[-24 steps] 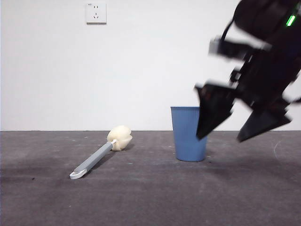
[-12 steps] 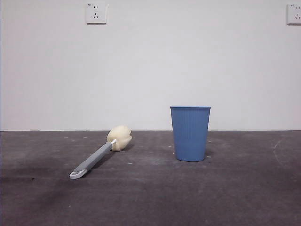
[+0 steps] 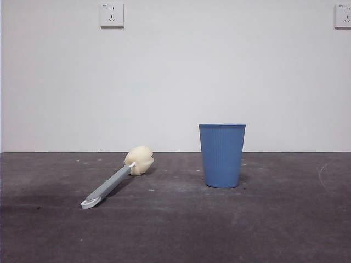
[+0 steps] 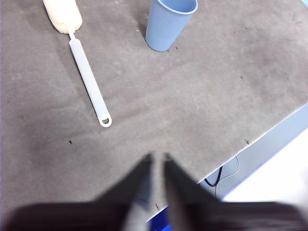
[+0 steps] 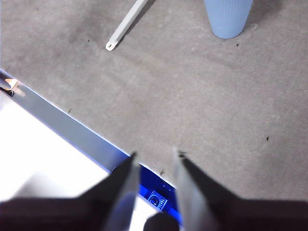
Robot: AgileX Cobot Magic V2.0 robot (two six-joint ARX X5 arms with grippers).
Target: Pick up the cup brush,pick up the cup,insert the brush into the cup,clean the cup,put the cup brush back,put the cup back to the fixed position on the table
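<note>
The blue ribbed cup (image 3: 222, 156) stands upright on the dark grey table (image 3: 274, 230), right of centre. The cup brush (image 3: 112, 183) lies flat to its left, cream sponge head toward the wall and white loop toward the front. No arm shows in the front view. My left gripper (image 4: 156, 156) is empty and hangs over the table's front edge, jaws nearly together, well back from the brush (image 4: 89, 82) and the cup (image 4: 168, 24). My right gripper (image 5: 155, 154) is empty with jaws apart, also over the front edge, far from the cup (image 5: 227, 17) and the brush handle (image 5: 126, 26).
A white wall with two sockets (image 3: 112, 15) stands behind the table. The table's front edge (image 4: 269, 130) runs under both grippers, with a blue strip and cables below it; it also shows in the right wrist view (image 5: 62, 120).
One second ago a dark arm with open jaws hung beside the cup at the right. It had left the front view by half a second ago. Cup and brush have not moved.
</note>
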